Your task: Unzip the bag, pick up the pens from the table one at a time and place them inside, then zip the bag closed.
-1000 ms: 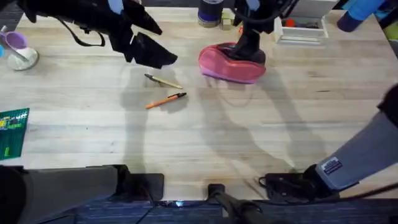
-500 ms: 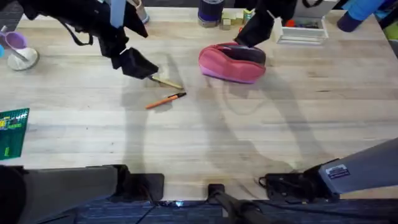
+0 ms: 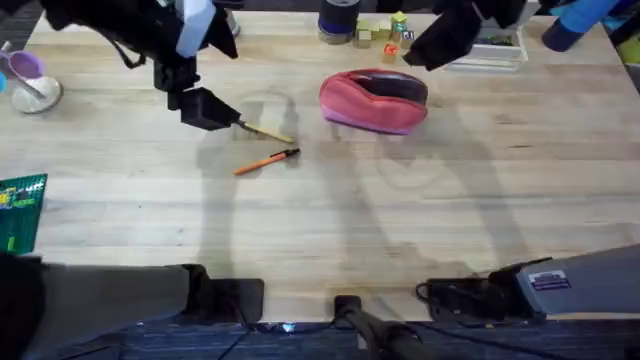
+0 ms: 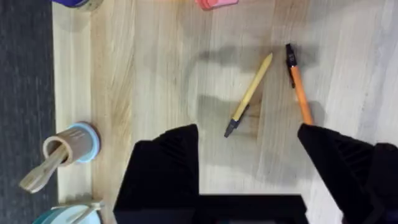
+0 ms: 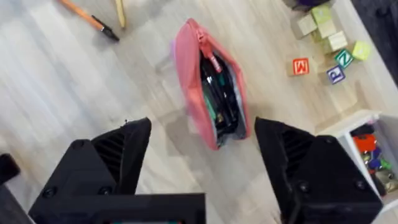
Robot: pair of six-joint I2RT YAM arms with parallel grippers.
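The pink bag (image 3: 372,102) lies unzipped at the back middle of the table (image 3: 400,220), dark contents showing through the gap (image 5: 219,93). The tan-yellow pen (image 3: 264,131) and the orange pen (image 3: 267,161) lie side by side to its left. My left gripper (image 3: 213,111) hangs open just left of the tan pen's dark end. In the left wrist view that pen (image 4: 250,93) lies between the spread fingers (image 4: 165,168), and the orange pen (image 4: 300,93) sits beside it. My right gripper (image 3: 440,42) is raised behind and right of the bag, open and holding nothing (image 5: 202,127).
Toy blocks (image 3: 385,28) and a dark jar (image 3: 340,20) stand behind the bag, with a white tray (image 3: 485,48) to their right. A purple cup and bowl (image 3: 30,85) and a green packet (image 3: 20,210) sit at the left edge. The front half of the table is bare.
The right gripper has lifted off the bag and pulled back to the right. The left gripper has come down and left, close to the tan pen's end.
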